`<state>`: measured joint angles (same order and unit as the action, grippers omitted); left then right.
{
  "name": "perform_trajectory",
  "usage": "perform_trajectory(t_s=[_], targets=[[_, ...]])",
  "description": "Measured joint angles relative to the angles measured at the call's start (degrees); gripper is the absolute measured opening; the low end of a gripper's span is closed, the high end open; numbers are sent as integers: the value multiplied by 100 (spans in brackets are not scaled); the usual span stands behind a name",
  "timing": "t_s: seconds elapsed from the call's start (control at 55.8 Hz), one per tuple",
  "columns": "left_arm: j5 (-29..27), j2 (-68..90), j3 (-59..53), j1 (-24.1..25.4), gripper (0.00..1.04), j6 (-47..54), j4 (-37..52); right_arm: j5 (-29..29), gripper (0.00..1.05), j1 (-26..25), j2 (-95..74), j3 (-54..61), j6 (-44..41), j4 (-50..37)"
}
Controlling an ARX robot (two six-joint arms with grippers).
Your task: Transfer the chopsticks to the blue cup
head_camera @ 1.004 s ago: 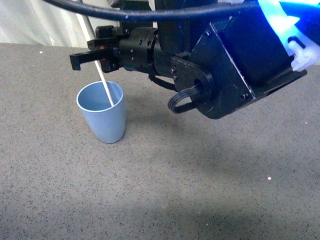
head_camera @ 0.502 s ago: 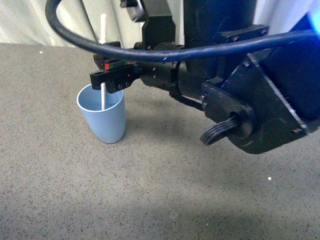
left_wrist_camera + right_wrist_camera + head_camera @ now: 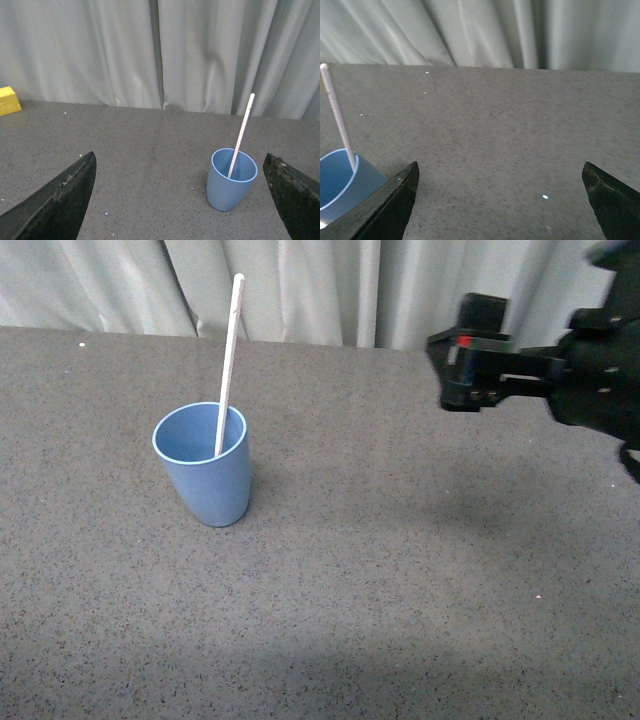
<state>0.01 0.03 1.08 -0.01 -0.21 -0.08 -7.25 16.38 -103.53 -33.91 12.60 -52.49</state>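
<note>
The blue cup (image 3: 203,475) stands upright on the grey table at the left. One white chopstick (image 3: 229,360) stands in it, leaning on the rim with its top well above the cup. My right gripper (image 3: 470,362) is open and empty, high at the right, far from the cup. In the right wrist view the cup (image 3: 340,186) and chopstick (image 3: 337,117) show at the edge, outside the open gripper (image 3: 500,210). In the left wrist view the cup (image 3: 231,182) with the chopstick (image 3: 241,135) stands ahead of my open, empty left gripper (image 3: 182,210).
A grey curtain (image 3: 300,290) hangs behind the table's far edge. A yellow block (image 3: 9,100) lies at the far edge in the left wrist view. The grey table top (image 3: 400,570) stretches between the cup and the right arm.
My right arm has let go of the chopstick and moved away from above the cup to the right. The chopstick now stands free in the cup.
</note>
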Motion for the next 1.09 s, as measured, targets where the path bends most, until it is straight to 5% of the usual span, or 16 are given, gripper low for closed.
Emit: perform_trajectory(t_s=[0.233,0.359,0.502,0.717,0.789,1.094], targets=[[0,0,0,0,98,0,0,1241,95,-590,2365,1690,-612,645],[-2,0,0,0,98,0,0,1600,69,-726,3003,2420,-1093,-984],[0,-2,0,0,98,0,0,1449,48,-887,3578,2695,-1191,-754],[0,0,0,0,98,0,0,1130,2,-1191,4817,3093,-1235,101],[0,0,0,0,98,0,0,758,1,-1478,5154,3165,-1252,376],[0,0,0,0,98,0,0,732,1,-1624,6524,3338,-1250,1532]])
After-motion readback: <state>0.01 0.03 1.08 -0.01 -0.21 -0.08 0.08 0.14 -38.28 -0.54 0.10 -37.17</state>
